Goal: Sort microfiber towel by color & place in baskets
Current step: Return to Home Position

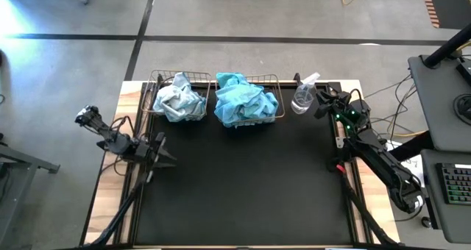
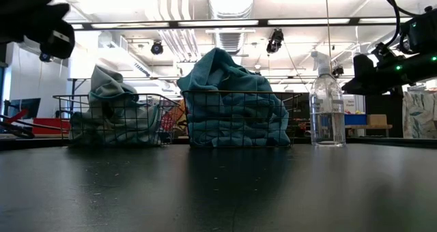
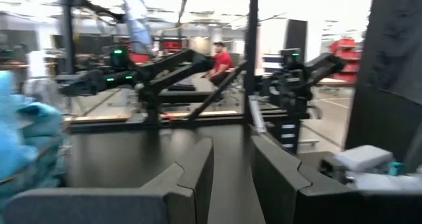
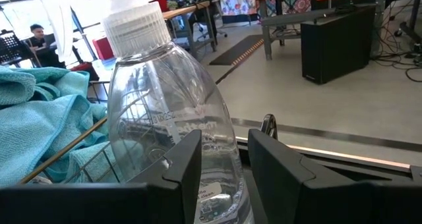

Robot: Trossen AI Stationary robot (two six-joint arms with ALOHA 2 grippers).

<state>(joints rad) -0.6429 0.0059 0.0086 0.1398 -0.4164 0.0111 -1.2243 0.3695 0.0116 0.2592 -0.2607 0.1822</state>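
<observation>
Left tool (image 1: pixel 169 153): held above the left side of the table (image 1: pixel 243 195), pointing across toward the other arm. Its fingers stand a narrow gap apart with nothing between them.

Left wire basket (image 1: pixel 154 84): beyond the left tool, toward the table's far edge. It is heaped with pale grey-blue microfiber towels (image 1: pixel 179 101) that rise above the rim.

Right wire basket (image 1: pixel 274 81): just beside the first, on the side nearer the right tool. It is heaped with turquoise microfiber towels (image 1: pixel 243 99), the taller of the two piles. Every towel in view lies in a basket.

Clear spray bottle (image 1: pixel 302 98): upright between the right wire basket and the right tool, straight ahead of that tool's fingertips and very near them. It is not gripped.

Right tool (image 1: pixel 321 104): at the table's far right corner, raised to about the height of the bottle's head. Its fingers are a narrow gap apart and it holds nothing.
</observation>
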